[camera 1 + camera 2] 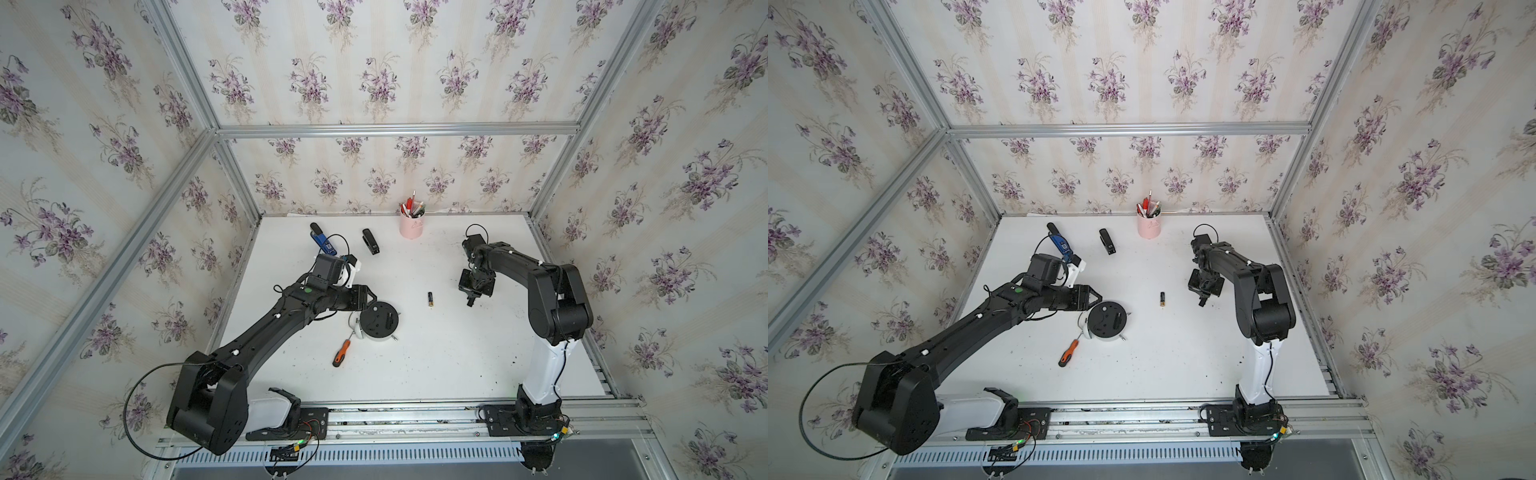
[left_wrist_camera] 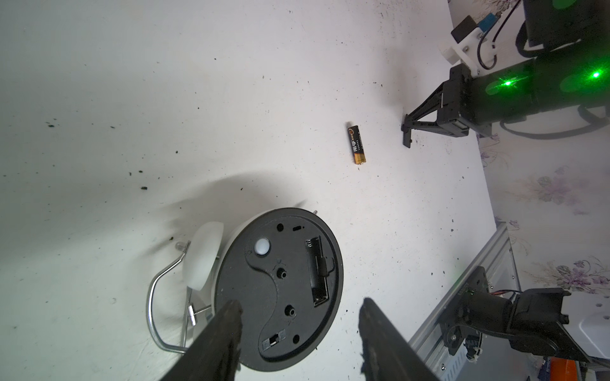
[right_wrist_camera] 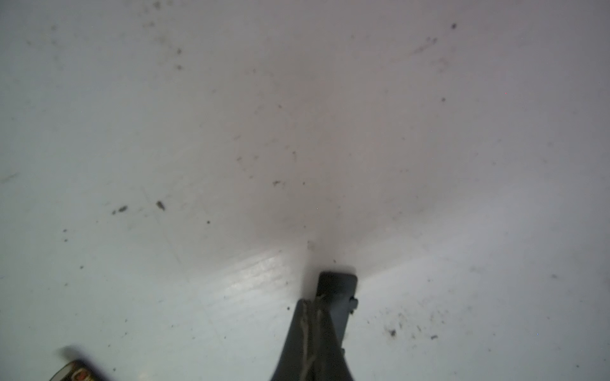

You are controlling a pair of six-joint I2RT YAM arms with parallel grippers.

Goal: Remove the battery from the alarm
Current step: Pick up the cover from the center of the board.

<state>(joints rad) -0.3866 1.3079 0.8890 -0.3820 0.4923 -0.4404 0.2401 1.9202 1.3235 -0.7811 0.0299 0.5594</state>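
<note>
Right gripper (image 1: 471, 301): clenched tight, the black battery cover between the jaws, tip down low over the table (image 1: 457, 365). Contact with the surface: cannot tell.

Just beside it, apart: battery (image 1: 431, 299), flat on bare table, gold end toward the near edge in both top views. Between right gripper and alarm (image 1: 379, 322), touching neither.

Left gripper (image 2: 300, 306): released, jaws spread, hanging over the rim of the alarm's black back, grasping nothing. Not touching the alarm.

Alarm face down, back up, one bell and the wire handle showing at the side. Battery bay (image 2: 318, 270) open and empty in the left wrist view. Screwdriver (image 1: 342, 352) near the alarm, lying free.

Judged step: battery out and set down, task as good as complete, the battery cover just being picked up.

Next move, likely: lift the right arm straight up and away without brushing the battery, which is round and free to roll. For the left: back off the alarm without nudging it. No further grasp called for.
</note>
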